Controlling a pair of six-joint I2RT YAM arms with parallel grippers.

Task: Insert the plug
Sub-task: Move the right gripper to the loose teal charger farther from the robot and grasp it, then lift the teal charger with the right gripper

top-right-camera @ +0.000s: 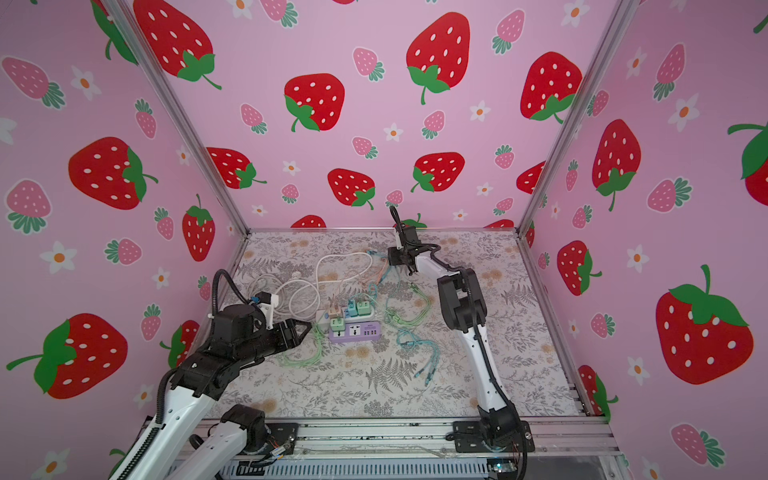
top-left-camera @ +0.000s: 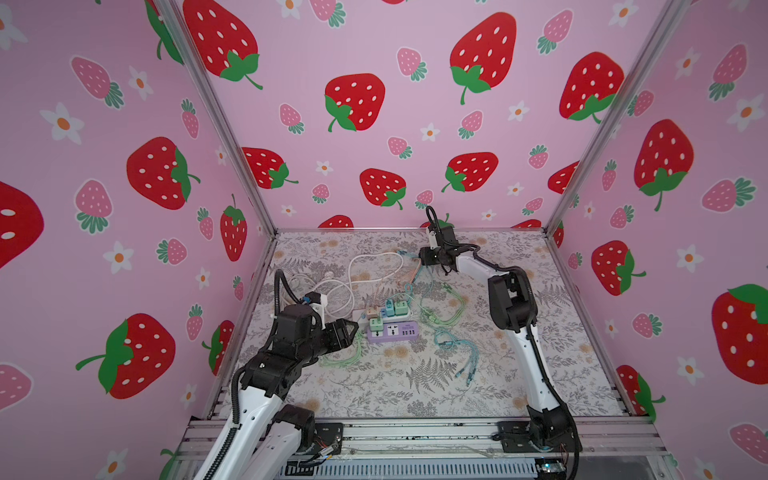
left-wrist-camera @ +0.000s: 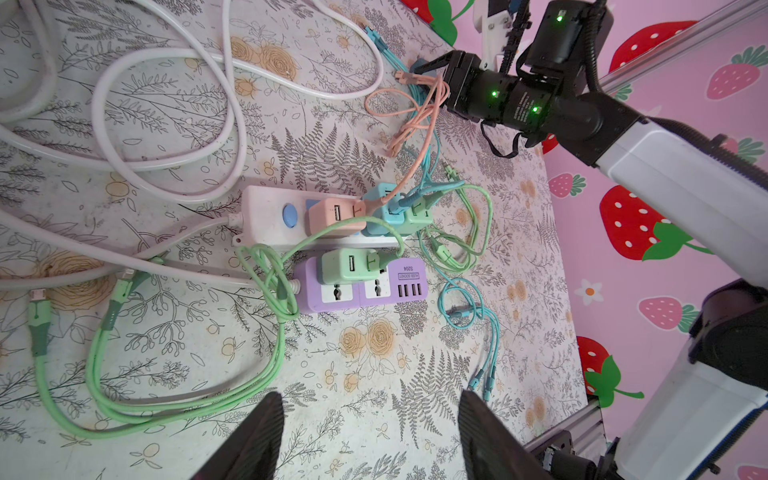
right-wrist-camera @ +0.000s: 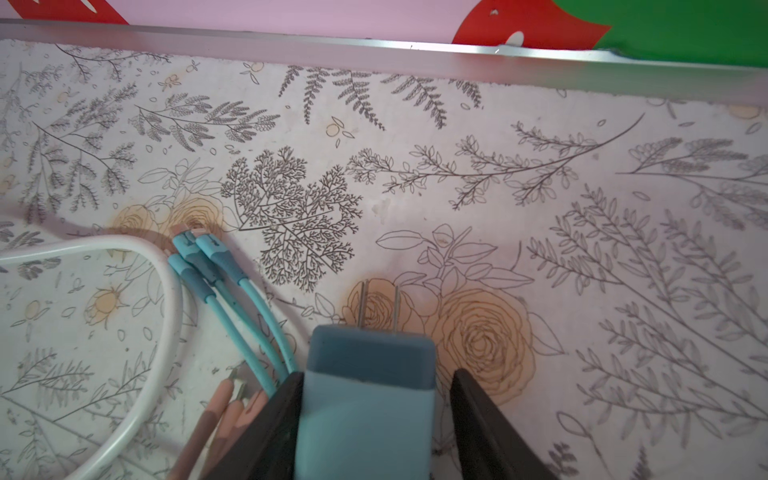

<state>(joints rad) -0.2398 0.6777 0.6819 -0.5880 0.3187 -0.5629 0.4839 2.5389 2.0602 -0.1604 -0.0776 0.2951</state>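
The plug (right-wrist-camera: 370, 374) is a blue two-tone adapter with two metal prongs (right-wrist-camera: 378, 307) that point toward the back wall. It lies on the table near the back edge, between the jaws of my right gripper (right-wrist-camera: 376, 374) (top-left-camera: 420, 258). One finger (right-wrist-camera: 282, 399) touches its side, while the other finger (right-wrist-camera: 469, 399) stands a small gap away, so the gripper is open around it. The purple power strip (left-wrist-camera: 374, 291) (top-left-camera: 395, 332) has one empty socket beside a green adapter (left-wrist-camera: 345, 266). My left gripper (left-wrist-camera: 370, 399) (top-left-camera: 355, 328) hovers open and empty just left of the strips.
A white power strip (left-wrist-camera: 270, 216) carries peach (left-wrist-camera: 332, 216), blue (left-wrist-camera: 388, 208) and green (left-wrist-camera: 417, 216) adapters. Thick white cord (left-wrist-camera: 166, 124) loops at the back left. Green (left-wrist-camera: 187, 399), teal (right-wrist-camera: 249, 299) and peach (left-wrist-camera: 415, 120) cables trail around the strips and the plug. The metal back rail (right-wrist-camera: 415, 50) is close.
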